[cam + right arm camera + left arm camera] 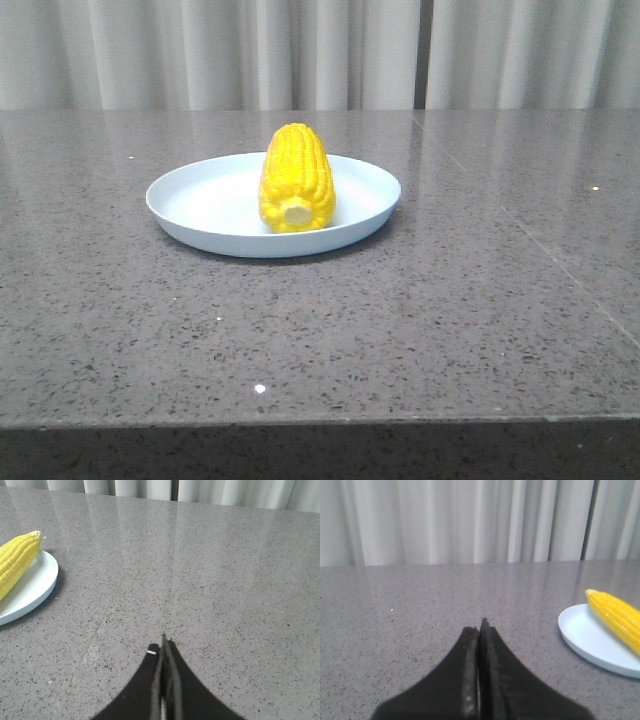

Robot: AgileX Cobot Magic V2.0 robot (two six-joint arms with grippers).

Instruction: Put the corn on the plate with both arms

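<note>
You have the grey speckled bench (420,330) carrying everything, with pale curtains (300,50) behind it. Near its middle sits the plate (190,200), round, shallow and pale blue, and the corn (296,175) lies on it, a little right of the plate's centre, so the placing looks done. The cob's long axis runs front to back in the front view, with the cream stub end toward the camera and the tapered tip pointing away toward the curtains. Judging by its glossy plastic look, expect it to be light, stiff and rather slippery, and apt to roll on its round side; if you must take it again, grip across the thick middle, square to the long axis, not at the tapering tip. The plate too looks light and could slide if nudged. Neither arm shows in the front view. In the wrist views the left gripper (480,630) and the right gripper (163,647) each have jaws pressed together and holding nothing, both well apart from the plate.
</note>
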